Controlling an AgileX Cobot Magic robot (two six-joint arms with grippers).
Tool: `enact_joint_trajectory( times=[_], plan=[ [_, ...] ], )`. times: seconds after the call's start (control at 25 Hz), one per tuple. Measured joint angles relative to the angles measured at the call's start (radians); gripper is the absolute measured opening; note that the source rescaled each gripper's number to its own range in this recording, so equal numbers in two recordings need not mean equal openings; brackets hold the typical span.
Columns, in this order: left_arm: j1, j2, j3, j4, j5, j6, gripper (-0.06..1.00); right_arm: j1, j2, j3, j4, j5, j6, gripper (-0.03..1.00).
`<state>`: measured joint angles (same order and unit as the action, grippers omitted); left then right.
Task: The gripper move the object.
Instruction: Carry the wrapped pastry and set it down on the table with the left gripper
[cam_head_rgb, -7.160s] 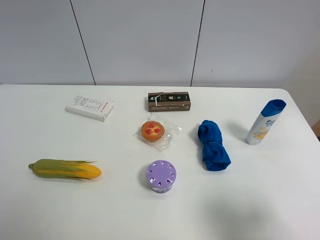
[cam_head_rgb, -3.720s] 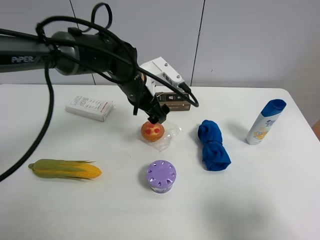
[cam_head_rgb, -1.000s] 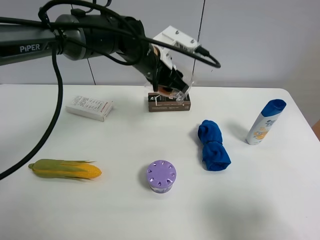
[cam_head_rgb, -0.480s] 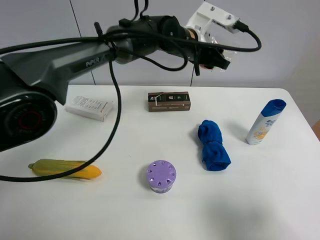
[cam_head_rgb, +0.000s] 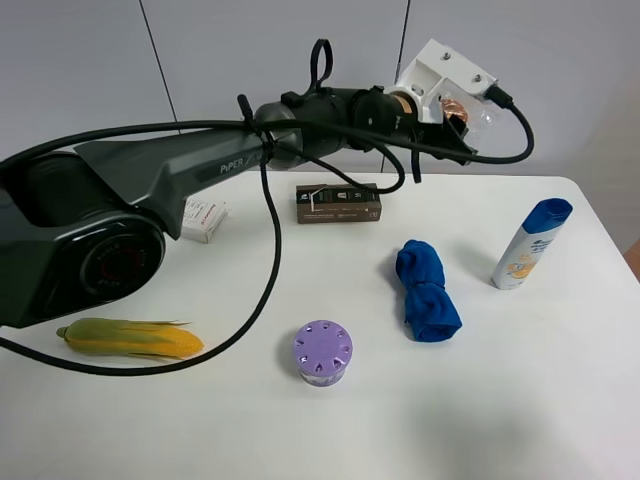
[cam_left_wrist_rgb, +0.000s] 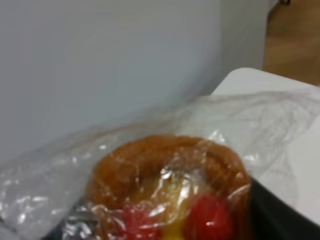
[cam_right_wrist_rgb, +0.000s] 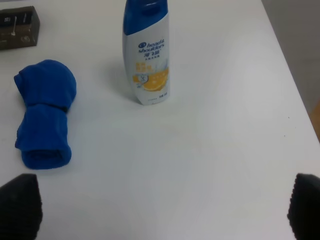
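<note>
From the high camera, the left claw (cam_head_rgb: 452, 116) is seen raised well above the far side of the surface (cam_head_rgb: 520, 400), close to the wall. The tart (cam_head_rgb: 457, 106), in its clear wrapper, is held at the claw's tip, clear of the surface. The jaws are mostly masked by plastic here, so the pinch can only be called apparent. On the surface are seen a brown box (cam_head_rgb: 338, 203), a blue cloth (cam_head_rgb: 426, 290), a bottle (cam_head_rgb: 530, 243) standing to the right, a purple container (cam_head_rgb: 322, 352), a corn cob (cam_head_rgb: 130, 338) and a white box (cam_head_rgb: 203, 215) partly hidden by the arm.

In the left wrist view the frame is filled by the wrapped tart, with a dark finger (cam_left_wrist_rgb: 282, 215) pressed at its side.

In the right wrist view the right claw (cam_right_wrist_rgb: 162, 215) is shown spread wide above bare surface, with the bottle and cloth near each other beyond it.
</note>
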<state>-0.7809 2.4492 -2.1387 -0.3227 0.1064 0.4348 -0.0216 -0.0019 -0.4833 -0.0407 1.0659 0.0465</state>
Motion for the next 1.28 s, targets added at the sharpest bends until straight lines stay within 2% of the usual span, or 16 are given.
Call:
enact_joint_trajectory(
  times=[0.36,0.72,1.28],
  plan=[
    [-0.001,0.105,0.0,0.0,-0.053,0.0,0.02,0.0,0.0,0.0,0.0,0.0,0.0,1.0],
    [-0.001,0.188,0.0,-0.018,-0.073,-0.054,0.02,0.0,0.0,0.0,0.0,0.0,0.0,1.0],
    [-0.017,0.225,0.0,-0.027,-0.106,-0.075,0.02,0.0,0.0,0.0,0.0,0.0,0.0,1.0]
  ],
)
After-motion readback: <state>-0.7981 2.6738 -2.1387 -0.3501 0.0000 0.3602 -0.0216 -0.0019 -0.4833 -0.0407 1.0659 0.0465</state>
